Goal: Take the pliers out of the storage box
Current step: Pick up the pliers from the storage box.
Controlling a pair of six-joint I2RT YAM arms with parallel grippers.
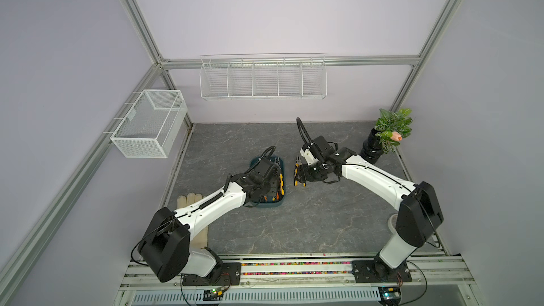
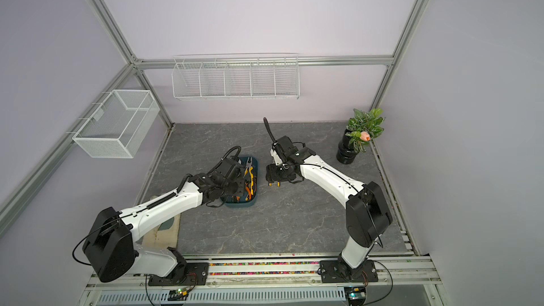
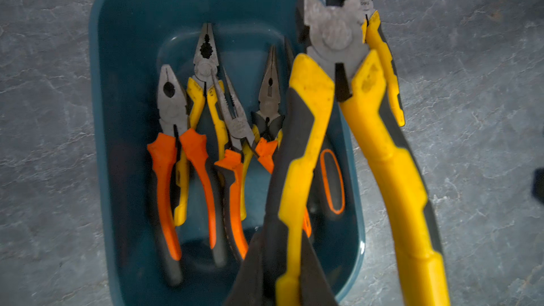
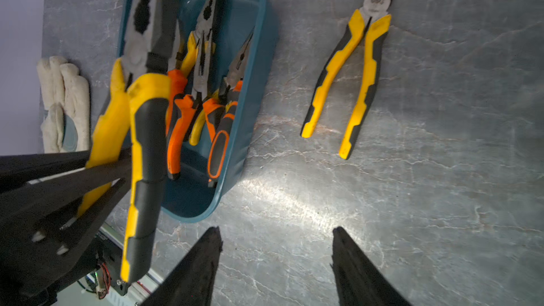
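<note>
**Grey stone tabletop, one pair held over the storage box**

From the near rail the left arm reaches forward, its forearm slanting toward the box and its wrist above it. The left hand is clenched on the handles of the yellow-and-black pliers, which hang over the box, nose pointing away from the wrist. Other pliers, orange-handled and yellow-handled, lie inside the box. The right arm bends at a raised elbow and angles inward. The right hand is released, fingers apart with nothing between them, above bare tabletop beside the box. Near it, a second yellow-and-black pair lies flat on the tabletop, outside the box.
</note>
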